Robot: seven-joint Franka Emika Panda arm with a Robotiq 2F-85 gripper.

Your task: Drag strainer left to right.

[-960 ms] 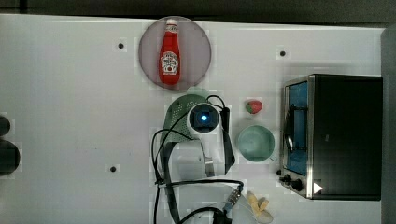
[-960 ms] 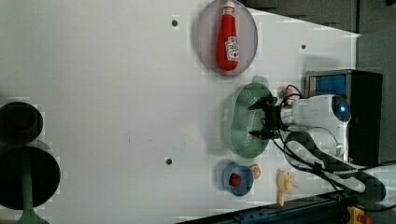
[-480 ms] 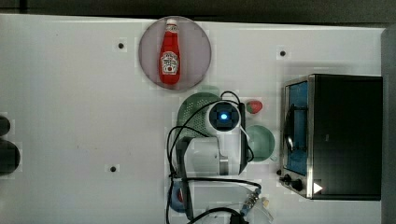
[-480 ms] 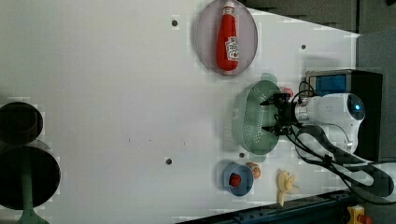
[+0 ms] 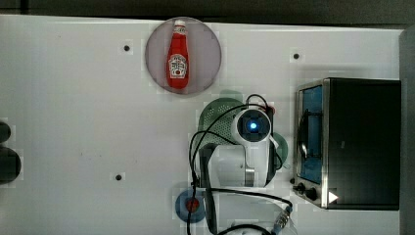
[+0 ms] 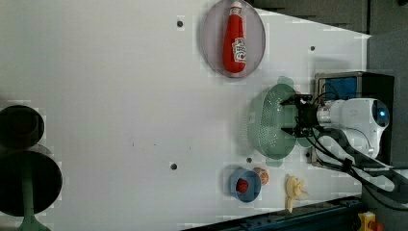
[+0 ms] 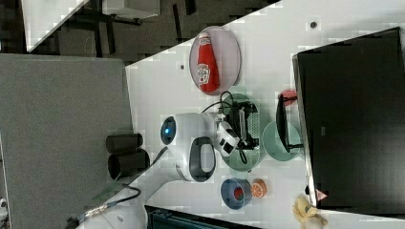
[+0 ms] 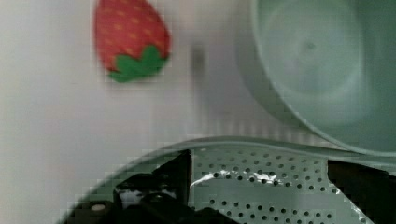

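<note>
Pincer (image 6: 294, 115) spread wide, fingers down inside the strainer (image 6: 269, 120), gripping nothing. Strainer resting on the white table (image 6: 120, 96), just beside the mint bowl (image 8: 327, 70), near the strawberry (image 8: 130, 42), below the ketchup plate (image 6: 211, 43) in the left view.

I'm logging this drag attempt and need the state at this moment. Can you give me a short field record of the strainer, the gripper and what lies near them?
strainer: pale green, holed, upright on the white table, strainer at
gripper: open, fingers reaching down inside the strainer near its rim
bowl: plain mint green, beside the strainer's rim, on the oven's side
strawberry: on the table just past the strainer's rim
ketchup bottle: lying on a round plate
toaster oven: at the top view's right
</note>
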